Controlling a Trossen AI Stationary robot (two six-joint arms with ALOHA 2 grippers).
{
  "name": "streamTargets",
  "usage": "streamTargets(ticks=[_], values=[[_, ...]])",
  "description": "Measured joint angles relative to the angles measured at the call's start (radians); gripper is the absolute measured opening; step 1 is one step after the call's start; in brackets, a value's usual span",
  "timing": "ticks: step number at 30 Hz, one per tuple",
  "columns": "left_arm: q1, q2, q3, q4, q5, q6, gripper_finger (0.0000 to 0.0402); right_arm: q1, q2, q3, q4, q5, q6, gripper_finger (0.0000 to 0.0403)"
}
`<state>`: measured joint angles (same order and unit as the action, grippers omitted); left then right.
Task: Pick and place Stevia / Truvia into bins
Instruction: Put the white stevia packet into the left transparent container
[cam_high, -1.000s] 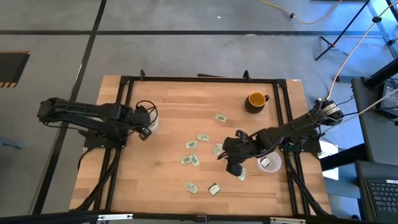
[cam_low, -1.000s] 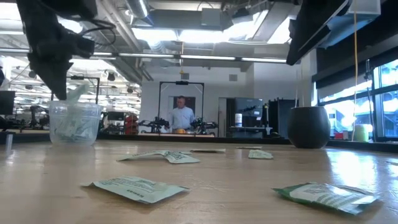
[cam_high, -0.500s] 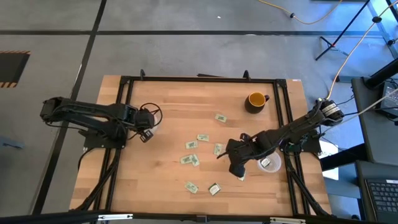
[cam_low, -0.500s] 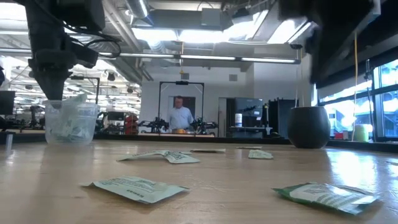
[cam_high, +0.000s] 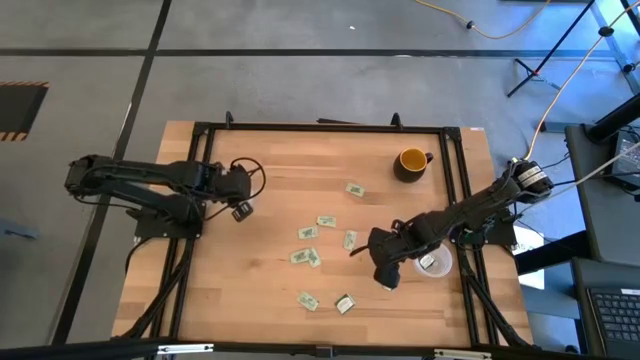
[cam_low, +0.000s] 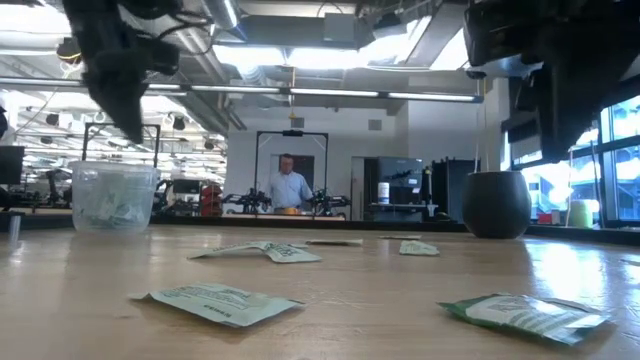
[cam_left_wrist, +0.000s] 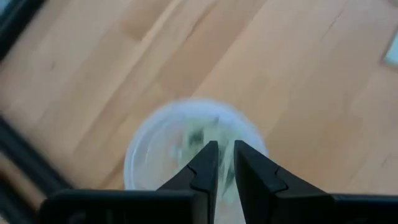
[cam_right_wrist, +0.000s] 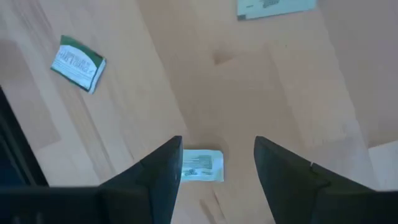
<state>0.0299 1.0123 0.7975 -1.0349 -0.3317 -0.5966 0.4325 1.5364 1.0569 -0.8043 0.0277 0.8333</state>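
Item 1: left gripper (cam_high: 240, 211), dark, two-fingered, over the left clear translucent plastic cup (cam_low: 116, 196) near the table's left edge. Jaws parted by a narrow slit, nothing between them; the left wrist view shows packets lying inside the cup.

Item 2: loose pale green and white paper packets (cam_high: 307, 233) on the light wooden table (cam_high: 280, 160), eight countable from above, scattered mid-table. Their printing is too small to read.

Item 3: right gripper (cam_high: 388, 281), dark, low over the table toward its right front. Jaws spread wide, empty, straddling one white packet (cam_right_wrist: 202, 165) with a barcode-like mark.

Item 4: second clear cup (cam_high: 434, 263), just beside the right gripper, packet inside.

Item 5: one black mug, yellow-orange inside (cam_high: 411, 161), dark handle, back right.
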Motion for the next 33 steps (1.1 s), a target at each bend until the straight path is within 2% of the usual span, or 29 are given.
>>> streamTargets(ticks=[4,10,25,33], values=[[0.0,0.002,0.0,0.109,-0.003,0.053,0.0044,0.022,0.002,0.0,-0.001,0.001,0.007,0.0201],[-0.001,0.003,0.0,0.21,0.044,0.128,0.0045,0.068,0.036,-0.001,-0.014,-0.005,0.112,0.0201],[-0.002,0.003,0.0,0.228,0.041,0.139,0.0046,0.102,0.217,-0.001,-0.02,-0.007,0.211,0.0201],[-0.002,0.003,0.0,0.228,0.042,0.139,0.0044,0.102,0.256,-0.001,-0.018,-0.007,0.281,0.0166]])
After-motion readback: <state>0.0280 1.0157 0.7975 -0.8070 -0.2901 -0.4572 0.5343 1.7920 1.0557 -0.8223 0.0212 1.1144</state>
